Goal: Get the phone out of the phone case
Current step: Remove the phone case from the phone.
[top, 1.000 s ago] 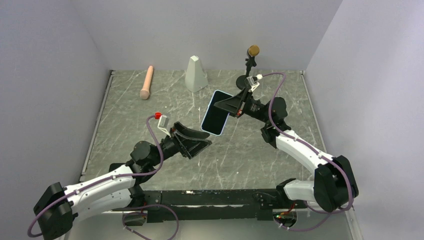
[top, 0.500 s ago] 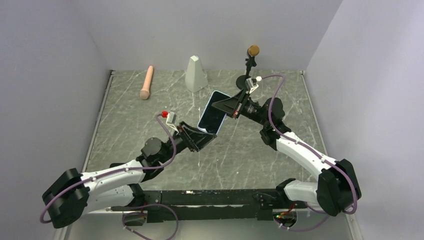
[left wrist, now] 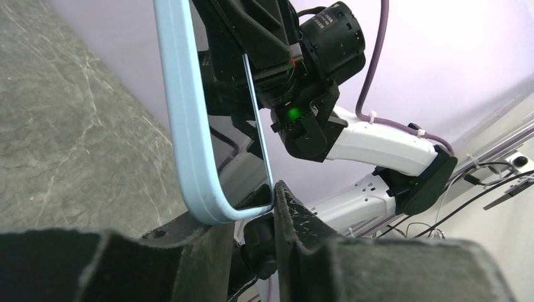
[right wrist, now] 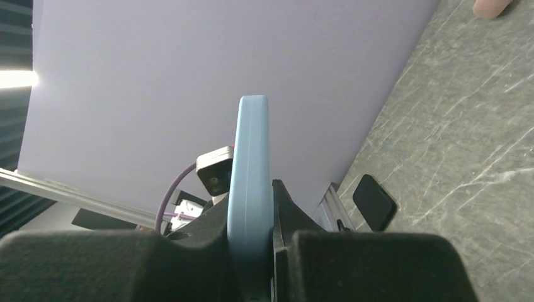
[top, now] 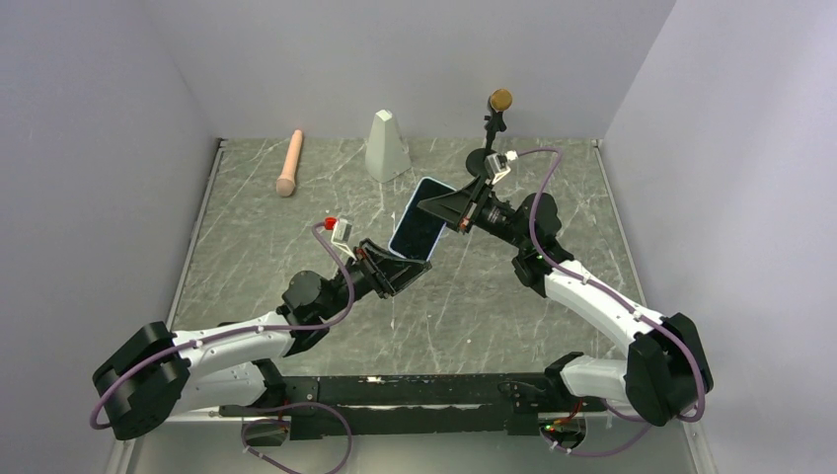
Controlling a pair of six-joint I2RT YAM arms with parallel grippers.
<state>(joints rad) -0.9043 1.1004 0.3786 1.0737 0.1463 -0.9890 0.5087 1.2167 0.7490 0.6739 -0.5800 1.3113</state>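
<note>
- Light-blue phone case [left wrist: 186, 126] with the phone [left wrist: 233, 151] seated inside: held in the air above the middle of the table [top: 257, 247], touching no part of it, tilted with the dark screen facing up.
- Jaws of the right gripper [top: 439, 204]: pressed together on the far, upper end of the case, pinching it across its thickness. Judged to serve as the anchor, leaving the other end free for prying.
- Jaws of the left gripper [top: 407, 269]: set around the low, near end of the case, one finger [left wrist: 296, 220] against the screen side and the other behind the back. Impossible to tell whether already pinching or merely flanking.
- Arrangement judged as meant for a two-ended hold, one gripper at each end, for bending or peeling the shell away from the phone.
- Removal not yet done: rim of the case wrapped around the screen along the whole visible edge.
- Off-table hold judged deliberate, giving both sets of fingers access to back and front at once.
- Along the far edge, well apart from the work: pink stick [top: 289, 163], white wedge [top: 387, 145], black stand [top: 486, 158].
</note>
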